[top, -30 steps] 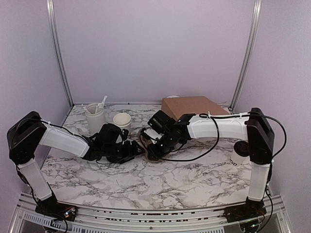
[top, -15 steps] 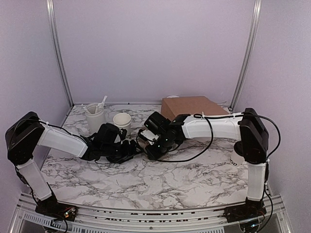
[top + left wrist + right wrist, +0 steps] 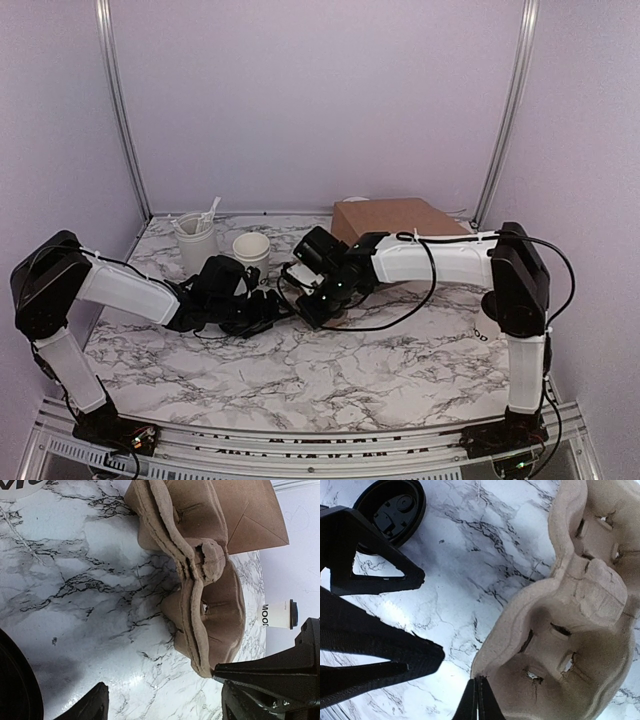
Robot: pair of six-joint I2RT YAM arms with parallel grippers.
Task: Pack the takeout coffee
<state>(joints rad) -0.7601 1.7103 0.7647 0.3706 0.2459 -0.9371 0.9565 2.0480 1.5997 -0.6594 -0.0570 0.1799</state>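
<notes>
Jaws of my right gripper (image 3: 479,684) are pinching the pulp carrier (image 3: 572,647) at its rim; my left gripper (image 3: 161,678) is hanging wide open beside it.

arms (image 3: 130,292): white links, black joints | cables (image 3: 438,280): black, looped

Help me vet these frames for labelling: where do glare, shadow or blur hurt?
Top view: even, soft light, no glare. Left wrist: white glare on the table, carrier sharp. Right wrist: glare on the table too; the left gripper's fingers are featureless black silhouettes.
</notes>
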